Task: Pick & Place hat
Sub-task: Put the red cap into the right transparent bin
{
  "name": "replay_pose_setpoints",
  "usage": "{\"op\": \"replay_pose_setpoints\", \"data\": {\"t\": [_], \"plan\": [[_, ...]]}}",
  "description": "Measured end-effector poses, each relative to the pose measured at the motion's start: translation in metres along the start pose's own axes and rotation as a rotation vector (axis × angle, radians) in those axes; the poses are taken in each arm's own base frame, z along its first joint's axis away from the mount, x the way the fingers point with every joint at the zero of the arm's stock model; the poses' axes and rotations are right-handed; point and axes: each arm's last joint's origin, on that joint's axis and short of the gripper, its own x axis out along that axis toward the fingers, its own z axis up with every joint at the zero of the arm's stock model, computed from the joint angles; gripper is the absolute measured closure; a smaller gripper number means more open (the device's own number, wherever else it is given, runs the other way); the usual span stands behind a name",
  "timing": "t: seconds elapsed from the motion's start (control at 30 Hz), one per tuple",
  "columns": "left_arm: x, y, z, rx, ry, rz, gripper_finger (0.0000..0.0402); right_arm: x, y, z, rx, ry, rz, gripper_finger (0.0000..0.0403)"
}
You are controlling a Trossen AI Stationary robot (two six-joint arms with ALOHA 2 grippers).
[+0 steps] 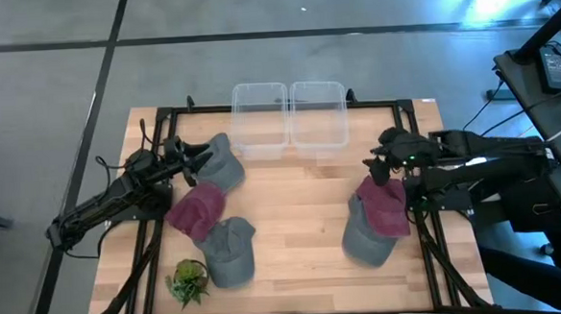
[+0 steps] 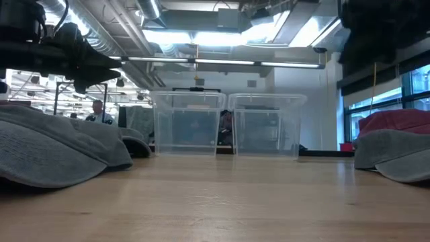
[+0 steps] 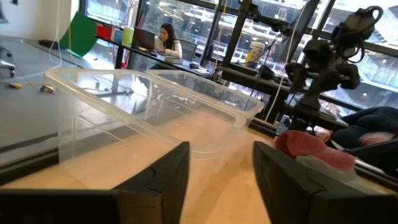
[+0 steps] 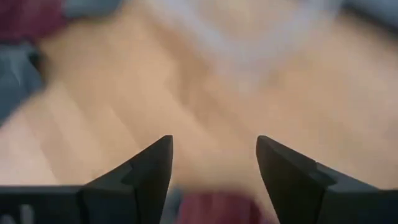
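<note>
Five hats lie on the table (image 1: pixel 294 224). Toward the left edge there is a grey hat (image 1: pixel 221 163) near the back, a maroon hat (image 1: pixel 195 210) just in front of it, and another grey cap (image 1: pixel 230 250) nearer the front edge beside a small plant (image 1: pixel 188 281). Near the right edge a red hat (image 1: pixel 387 205) rests on top of a grey one (image 1: pixel 366 234). Two clear bins (image 1: pixel 289 117) stand side by side at the back edge, apparently empty.

The left end effector (image 1: pixel 192 158) hovers over the back-left grey hat, fingers (image 3: pixel 163 174) spread and holding nothing. The right end effector (image 1: pixel 381 163) hangs just behind the red hat, also spread and empty.

Likely risks: on the right, a grasp into the stack could pinch both hats together or drag the grey one along, since they overlap. On the left, the grey and maroon hats touch, so a low approach could snag the wrong one. Soft fabric may also slip from a shallow pinch on the way to a bin.

The right wrist view is smeared, so the gap between fingers and red hat is hard to judge. The low view cuts off both end effectors, and which bin is intended cannot be told.
</note>
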Motion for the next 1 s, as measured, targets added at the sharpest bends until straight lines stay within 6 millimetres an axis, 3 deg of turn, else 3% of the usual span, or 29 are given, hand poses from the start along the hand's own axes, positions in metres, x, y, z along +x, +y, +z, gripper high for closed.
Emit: {"op": "replay_pose_setpoints", "data": {"t": [0.23, 0.67, 1.0], "plan": [[0.0, 0.002, 0.001, 0.03, -0.025, 0.081, 0.0233, 0.019, 0.007, -0.014, 0.08, 0.331, -0.117, 0.0171], [0.0, 0.002, 0.001, 0.03, -0.025, 0.08, 0.0233, 0.053, 0.044, -0.036, 0.066, 0.491, -0.225, 0.0171], [0.0, 0.002, 0.001, 0.03, -0.025, 0.081, 0.0233, 0.074, 0.055, -0.047, 0.017, 0.555, -0.319, 0.0187]]}}
